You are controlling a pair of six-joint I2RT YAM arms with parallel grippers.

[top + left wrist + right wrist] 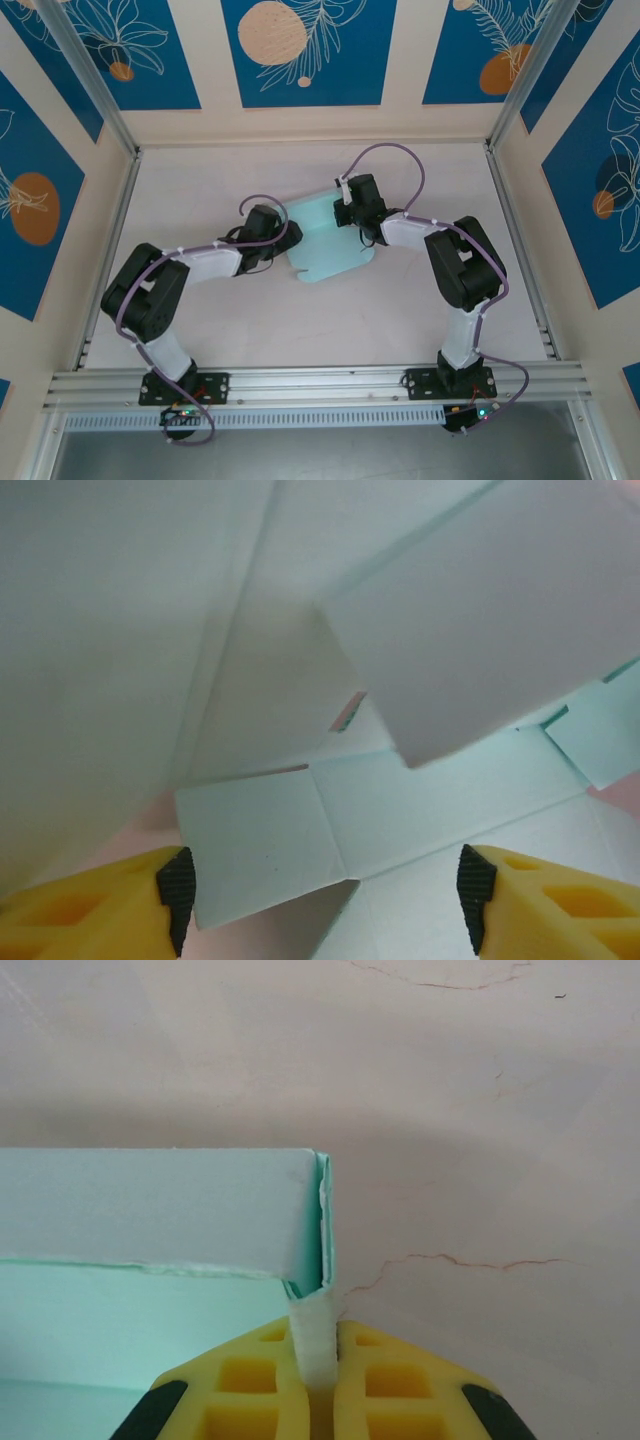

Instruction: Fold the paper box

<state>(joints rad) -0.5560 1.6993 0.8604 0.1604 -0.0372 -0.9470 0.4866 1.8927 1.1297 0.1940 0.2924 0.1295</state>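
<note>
Left arm (200, 262), paper box (322, 240) and right arm (425, 238) bar mid-table; near table (320, 335) lies bare.

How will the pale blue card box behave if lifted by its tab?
Probably floppy: the pale light-blue thin card box bends at its creases. Likely light: the right end effector pinches just one tab. Its frayed corner may tear.
</note>
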